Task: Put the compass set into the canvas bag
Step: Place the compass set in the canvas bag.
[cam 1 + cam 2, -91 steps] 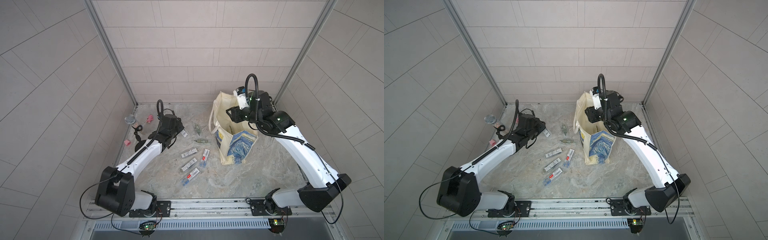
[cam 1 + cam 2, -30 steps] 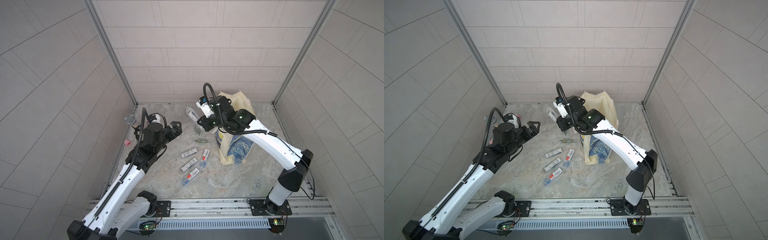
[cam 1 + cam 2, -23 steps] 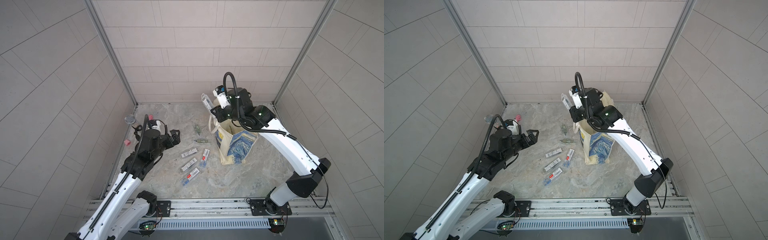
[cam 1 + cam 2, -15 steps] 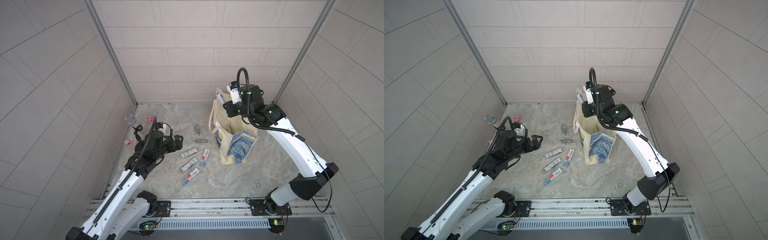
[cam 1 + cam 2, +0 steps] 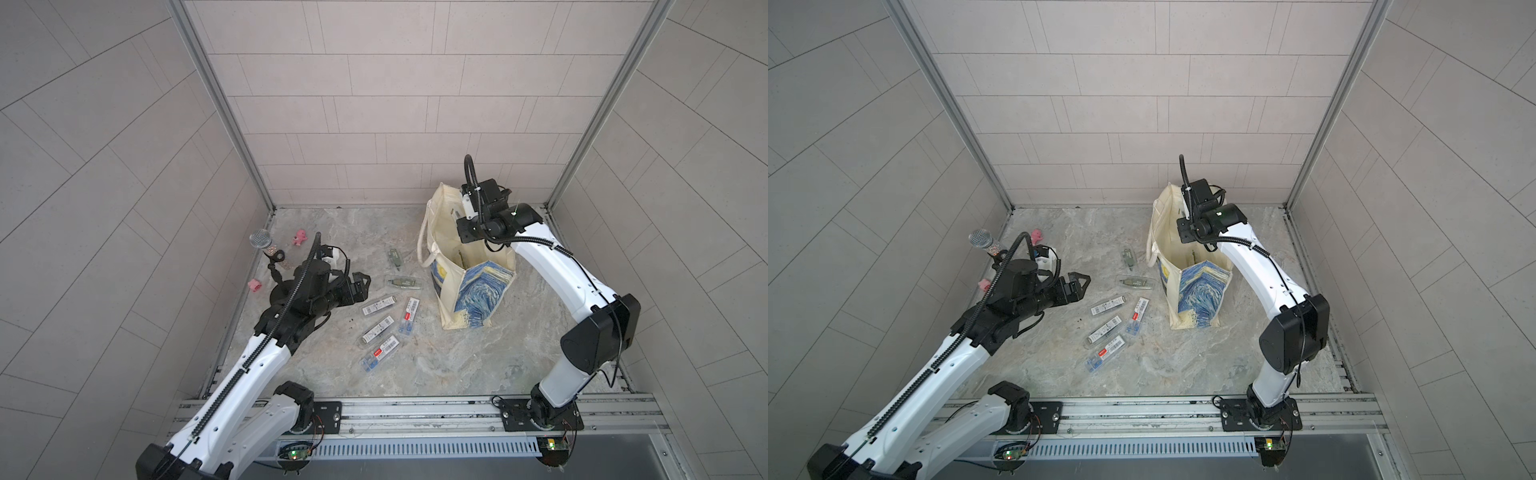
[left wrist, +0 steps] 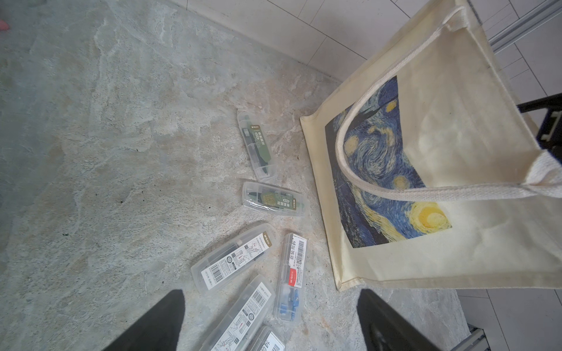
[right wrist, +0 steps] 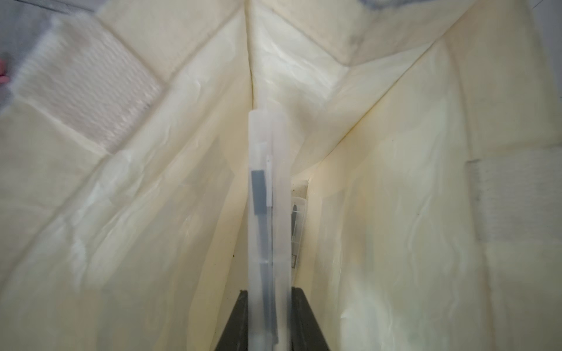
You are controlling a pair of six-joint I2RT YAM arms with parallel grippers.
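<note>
Right wrist view: the right gripper (image 7: 267,293) clamps a clear compass set (image 7: 267,182) inside the canvas bag (image 7: 121,197), near the far right corner of the worktop (image 5: 415,374); the left gripper (image 6: 270,297) hangs spread above cases (image 6: 234,261).

A grey marbled table (image 5: 415,365) carries a cream canvas bag (image 5: 478,291) printed with a blue-and-yellow night sky, standing upright near the back right corner. Beside the bag, toward the left edge, lie two clear compass-set cases with green labels: the rear case (image 5: 395,257) and the nearer case (image 5: 402,282). Four barcode-labelled cases lie flat and close together near the table's middle: first (image 5: 378,305), second (image 5: 409,316), third (image 5: 377,329), fourth (image 5: 380,353). Along the left edge sit a pink piece (image 5: 298,237), another pink bit (image 5: 254,285) and a mesh-headed microphone (image 5: 261,241).
</note>
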